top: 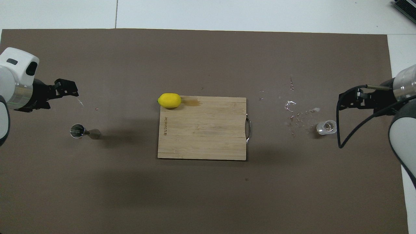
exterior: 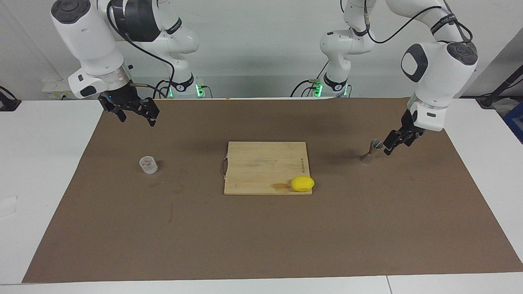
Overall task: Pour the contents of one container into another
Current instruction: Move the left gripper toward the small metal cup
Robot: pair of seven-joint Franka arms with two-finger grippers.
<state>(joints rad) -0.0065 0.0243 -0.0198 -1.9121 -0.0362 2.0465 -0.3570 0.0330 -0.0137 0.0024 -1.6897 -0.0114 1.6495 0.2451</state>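
**Both arms empty, cup and jigger far apart**

The glass cup (exterior: pixel 148 165) stands toward the right arm's end of the desk, the jigger (exterior: pixel 371 151) toward the left arm's end. The right gripper (exterior: pixel 137 115) and left gripper (exterior: pixel 398 141) hang with jaws wide, holding nothing. The tall, narrow-waisted jigger could topple if nudged. Droplets (top: pixel 294 112) mark the brown mat (exterior: pixel 261 245) beside the cup; white walls surround.
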